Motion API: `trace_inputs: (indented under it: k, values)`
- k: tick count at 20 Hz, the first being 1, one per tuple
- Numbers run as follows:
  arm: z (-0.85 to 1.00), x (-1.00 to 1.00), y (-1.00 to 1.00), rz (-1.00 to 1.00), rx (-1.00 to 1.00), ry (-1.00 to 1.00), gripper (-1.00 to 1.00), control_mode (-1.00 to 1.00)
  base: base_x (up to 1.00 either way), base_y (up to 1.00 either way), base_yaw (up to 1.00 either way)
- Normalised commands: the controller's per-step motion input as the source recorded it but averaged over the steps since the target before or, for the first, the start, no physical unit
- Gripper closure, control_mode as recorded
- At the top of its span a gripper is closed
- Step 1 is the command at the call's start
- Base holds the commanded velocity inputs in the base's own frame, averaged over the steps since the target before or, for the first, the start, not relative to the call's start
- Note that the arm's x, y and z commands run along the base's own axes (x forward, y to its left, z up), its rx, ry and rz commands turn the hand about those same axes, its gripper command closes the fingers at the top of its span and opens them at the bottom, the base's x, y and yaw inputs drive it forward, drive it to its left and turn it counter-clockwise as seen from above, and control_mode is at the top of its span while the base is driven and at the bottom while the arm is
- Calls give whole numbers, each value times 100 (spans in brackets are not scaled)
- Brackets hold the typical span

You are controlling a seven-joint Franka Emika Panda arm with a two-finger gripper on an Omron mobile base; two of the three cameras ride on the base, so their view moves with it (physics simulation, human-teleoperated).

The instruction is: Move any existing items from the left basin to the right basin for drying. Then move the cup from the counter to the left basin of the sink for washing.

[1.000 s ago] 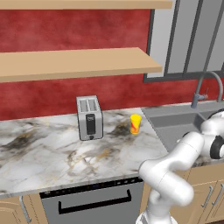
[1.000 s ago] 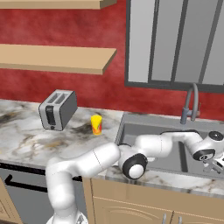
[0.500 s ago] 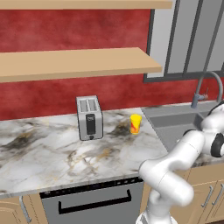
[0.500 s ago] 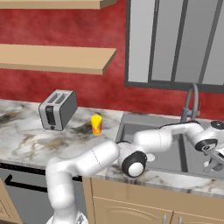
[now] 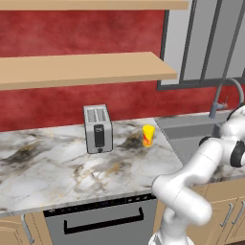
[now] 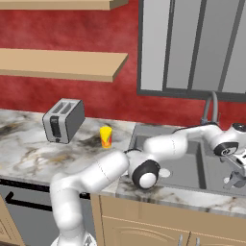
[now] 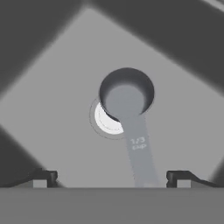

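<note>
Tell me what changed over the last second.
The gripper rose a little over the right basin, jaws open, leaving the measuring cup lying over the drain. The cup, toaster and counter stayed as they were.

The one legible marking is on the handle of a grey measuring cup [image 7: 131, 113] in the hand view: it reads "1/3" with a smaller word under it that looks like "cup" (the letters are soft, so that second line is less certain). The yellow cup [image 5: 148, 135] carries a red-orange mark on its side, too small to read as text. No lettering can be read on the toaster [image 5: 97, 128].
</note>
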Motion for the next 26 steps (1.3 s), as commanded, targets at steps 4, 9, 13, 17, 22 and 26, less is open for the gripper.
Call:
trace_inputs:
  k: [4,9,13,17,22,26]
  values:
    - [2,-18,52,-13,-18,-14,-100,-100,0,0,0]
    - [7,-25,48,-14,-24,-16,-100,-100,0,0,0]
    - [13,-30,46,-16,-22,-12,-100,-100,0,0,0]
    - [12,-30,46,-17,-22,-8,-100,-100,0,0,0]
    - [3,-32,54,-16,-16,-7,-100,-100,0,0,0]
    - [9,-31,61,-14,-7,-4,-100,-100,0,0,0]
